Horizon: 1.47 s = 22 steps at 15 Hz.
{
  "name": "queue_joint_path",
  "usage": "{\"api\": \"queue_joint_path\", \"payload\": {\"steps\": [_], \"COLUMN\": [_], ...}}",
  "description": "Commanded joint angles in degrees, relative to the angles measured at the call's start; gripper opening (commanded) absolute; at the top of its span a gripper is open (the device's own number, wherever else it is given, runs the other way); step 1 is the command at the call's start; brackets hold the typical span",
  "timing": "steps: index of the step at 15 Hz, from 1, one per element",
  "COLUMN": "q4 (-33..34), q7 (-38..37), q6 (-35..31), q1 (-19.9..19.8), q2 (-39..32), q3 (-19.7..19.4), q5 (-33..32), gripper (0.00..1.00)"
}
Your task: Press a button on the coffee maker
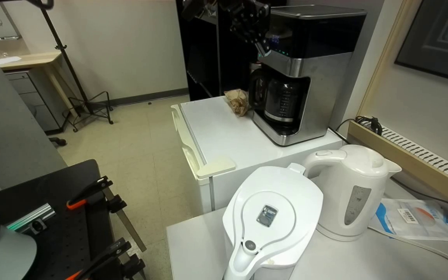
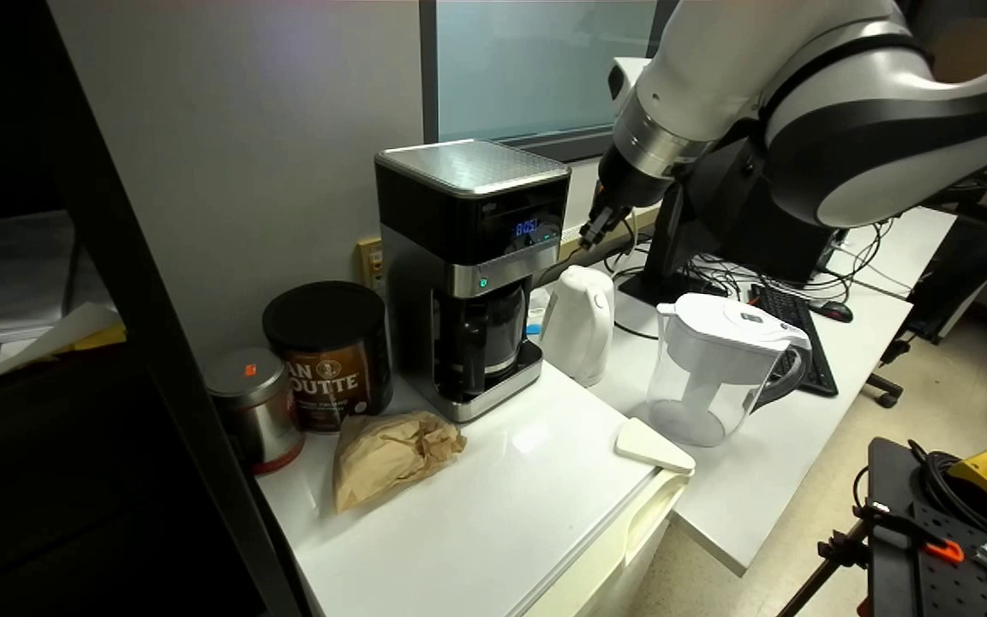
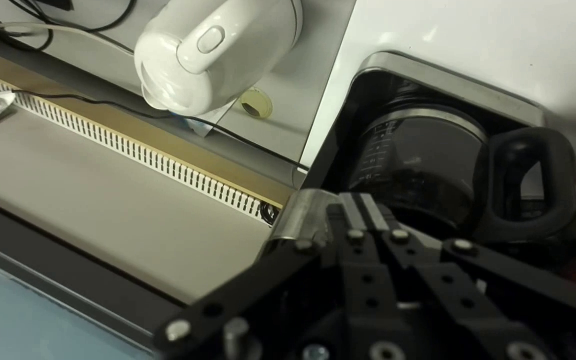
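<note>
The coffee maker (image 1: 325,97) is a tall black and silver machine on a white fridge top, also in an exterior view (image 2: 412,300). Its dark panel has a lit blue display (image 2: 526,227); a small green light (image 2: 483,281) shows on the silver band. The dark glass carafe (image 3: 418,165) sits in its base. My gripper (image 3: 360,210) is shut and empty, its pads almost together. In an exterior view the fingertips (image 1: 263,51) overlap the front panel's lower edge; in an exterior view they (image 2: 588,242) show a small gap beside the machine. Contact cannot be told. The wrist view does not show the panel's buttons.
A white kettle (image 2: 577,326) and a white filter pitcher (image 2: 703,368) stand on the adjoining table. A brown paper bag (image 2: 391,454), a coffee can (image 2: 331,360) and a metal canister (image 2: 254,403) sit near the machine. A monitor (image 2: 738,206) stands behind the arm.
</note>
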State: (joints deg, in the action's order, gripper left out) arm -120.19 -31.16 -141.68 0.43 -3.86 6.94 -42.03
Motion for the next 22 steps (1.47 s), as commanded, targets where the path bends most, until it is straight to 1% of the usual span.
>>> {"api": "queue_joint_path", "payload": {"steps": [1,6,12,22], "q4": [4.5,7.1,9.0,10.2], "q7": [0.0,0.6,0.9,0.9], "q6": [-2.4,-4.5,-5.1,-5.3], "q1": [1.8,3.3,4.9,5.9], "q2": [-4.1,-7.2,-9.5,-10.7], "q3": [-2.4,-4.1,-5.4,-6.3], "q5": [-0.5,0.1,0.2,0.1], "gripper": [0.03,0.03,0.03,0.03]}}
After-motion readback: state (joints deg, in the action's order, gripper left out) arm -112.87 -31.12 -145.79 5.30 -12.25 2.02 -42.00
